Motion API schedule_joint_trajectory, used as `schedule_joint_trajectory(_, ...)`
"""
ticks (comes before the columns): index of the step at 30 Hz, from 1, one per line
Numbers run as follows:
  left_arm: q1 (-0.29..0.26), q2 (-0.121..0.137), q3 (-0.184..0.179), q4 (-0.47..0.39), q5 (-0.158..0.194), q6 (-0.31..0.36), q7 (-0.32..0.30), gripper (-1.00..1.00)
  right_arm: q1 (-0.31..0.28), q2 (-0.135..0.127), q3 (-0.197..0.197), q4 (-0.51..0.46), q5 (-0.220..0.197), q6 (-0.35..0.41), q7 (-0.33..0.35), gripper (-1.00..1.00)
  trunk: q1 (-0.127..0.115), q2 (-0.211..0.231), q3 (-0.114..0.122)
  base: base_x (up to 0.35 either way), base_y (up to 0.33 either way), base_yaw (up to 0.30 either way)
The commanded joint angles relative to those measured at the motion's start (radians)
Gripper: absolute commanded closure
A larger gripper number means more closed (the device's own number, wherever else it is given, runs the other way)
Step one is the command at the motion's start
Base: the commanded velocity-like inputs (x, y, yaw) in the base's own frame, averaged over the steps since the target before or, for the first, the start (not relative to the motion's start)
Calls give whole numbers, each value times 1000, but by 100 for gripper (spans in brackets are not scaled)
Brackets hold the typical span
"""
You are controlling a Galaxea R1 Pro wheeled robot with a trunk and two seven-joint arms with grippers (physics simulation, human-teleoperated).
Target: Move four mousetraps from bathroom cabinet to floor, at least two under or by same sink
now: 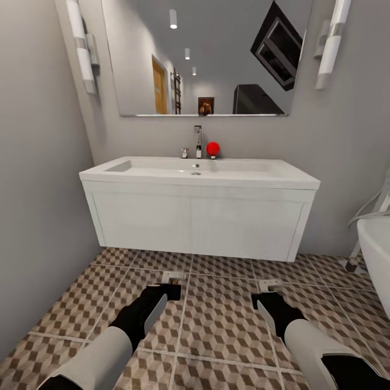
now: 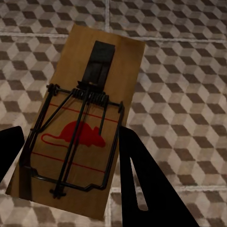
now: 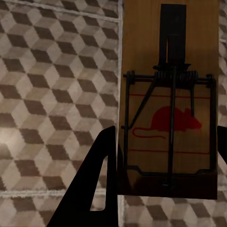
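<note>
Placing step: the left gripper (image 2: 66, 156) and right gripper (image 3: 165, 156) each clamp a mousetrap (image 2: 80, 118) (image 3: 170, 99) over the bathroom floor (image 1: 216, 319) before the bathroom sink (image 1: 200, 170). Next, I judge: lower both beside it, then release.

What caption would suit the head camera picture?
Both grippers, left and right, each hold a mousetrap above the patterned floor before the white sink.

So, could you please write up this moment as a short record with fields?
place: bathroom, facing the white sink under a mirror
left tool: shut on a mousetrap, above the floor
right tool: shut on a second mousetrap
floor: cube-pattern tiles, in front of the sink
on the sink: chrome tap, red ball
at right: bathtub edge
</note>
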Motion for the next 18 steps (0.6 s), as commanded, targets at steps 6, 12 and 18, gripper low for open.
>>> schedule_joint_trajectory(6,-1,1,-6,4,9,-1,9,100,0,1,0,-2,8,7,-2,100,2,-2,-24,0,0,0)
schedule_joint_trajectory(12,-1,1,-7,12,8,-62,10,100,0,2,0,-2,8,5,-2,100,5,-3,-48,0,0,0)
schedule_joint_trajectory(18,-2,2,-8,20,9,-121,10,100,0,3,0,-2,8,0,-2,100,8,-5,-71,0,0,0)
